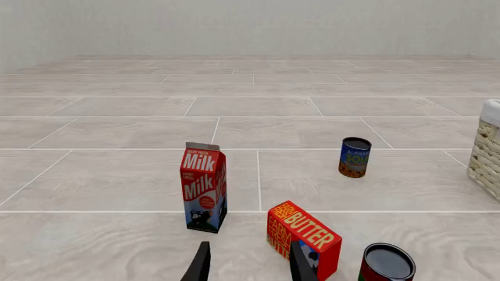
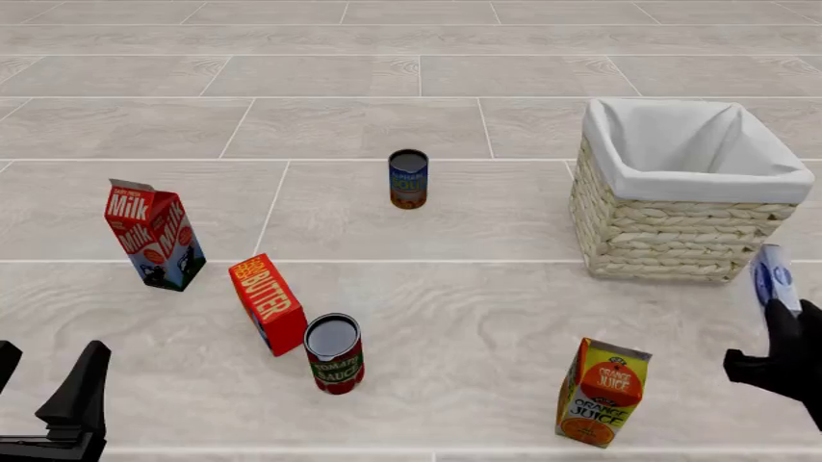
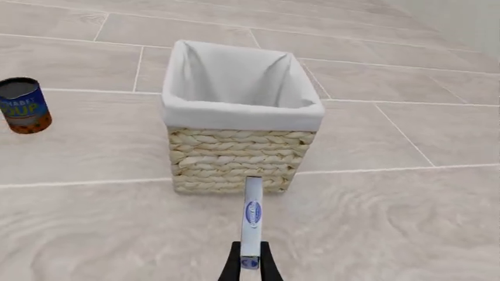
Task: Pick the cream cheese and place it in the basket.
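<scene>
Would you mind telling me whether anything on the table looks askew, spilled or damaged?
Nothing looks spilled or damaged. The butter box stands tilted rather than square. The cream cheese is off the table, held edge-on in the right claw in front of the basket.

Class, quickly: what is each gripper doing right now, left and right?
Left gripper: open, holding nothing.
Right gripper: closed on the cream cheese, in front of the basket.
</scene>
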Controlling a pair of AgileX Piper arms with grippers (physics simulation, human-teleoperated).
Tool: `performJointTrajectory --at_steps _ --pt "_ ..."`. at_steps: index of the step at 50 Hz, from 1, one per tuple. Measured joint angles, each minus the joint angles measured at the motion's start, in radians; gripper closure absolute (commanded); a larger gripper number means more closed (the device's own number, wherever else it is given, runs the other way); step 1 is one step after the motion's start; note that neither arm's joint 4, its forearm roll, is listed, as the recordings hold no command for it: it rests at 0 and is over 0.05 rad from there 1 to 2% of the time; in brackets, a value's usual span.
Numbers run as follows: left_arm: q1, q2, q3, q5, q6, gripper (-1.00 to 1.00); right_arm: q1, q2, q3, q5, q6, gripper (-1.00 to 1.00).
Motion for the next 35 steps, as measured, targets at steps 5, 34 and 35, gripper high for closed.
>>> performJointTrajectory --at_steps 5,34,35 --pt "0.000 0.000 0.000 0.000 0.000 -1.00 0.016 -0.034 -0.056 0.069 0.001 1.00" --pt "0.000 0.000 0.000 0.000 0.000 -1.00 0.117 0.166 -0.557 0.359 0.009 1.00" --pt "0.000 0.000 0.000 0.000 0.000 -1.00 0.120 0.180 -0.576 0.368 0.013 1.00"
